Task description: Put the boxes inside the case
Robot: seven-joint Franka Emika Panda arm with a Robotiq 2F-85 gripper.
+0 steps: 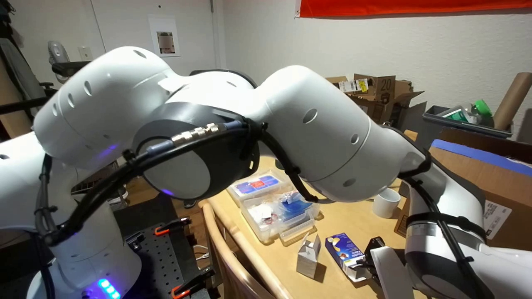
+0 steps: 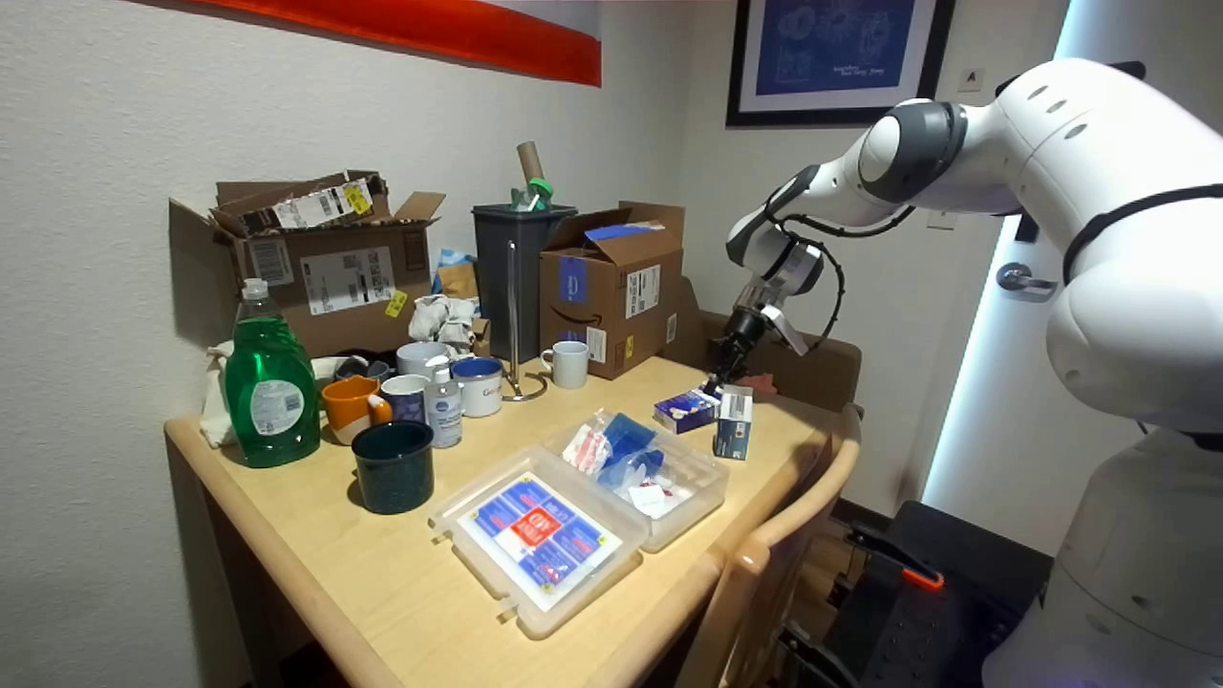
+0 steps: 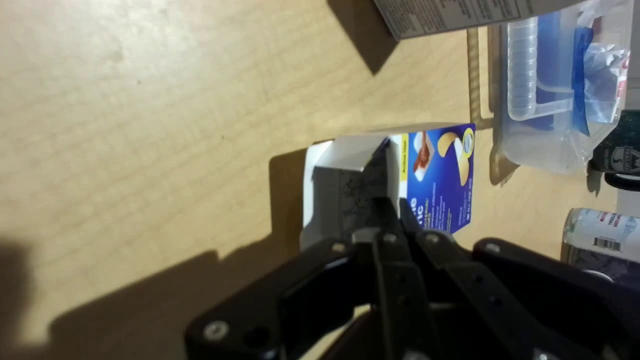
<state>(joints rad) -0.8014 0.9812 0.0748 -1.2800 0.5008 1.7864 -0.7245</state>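
Note:
The dark blue box (image 1: 344,249) lies flat on the table, its open end towards my gripper (image 3: 397,206). In the wrist view the jaws are closed on one wall at that opening: one finger reaches inside, the other presses the printed blue face (image 3: 442,175). Close beside it the whitish-grey box (image 1: 308,256) stands upright with loose flaps on top; only a corner of it shows in the wrist view. The clear case (image 2: 690,511) lies unfolded, one half holding blue and white items, the other half (image 2: 459,540) showing a blue and red printed sheet.
Several mugs, among them a dark green one (image 2: 392,468), share the table with a green soap bottle (image 2: 272,382) and a sanitizer bottle (image 2: 443,406). Large brown cardboard boxes (image 2: 611,287) stand at the wall. A wooden chair back (image 2: 812,487) runs along the table's edge.

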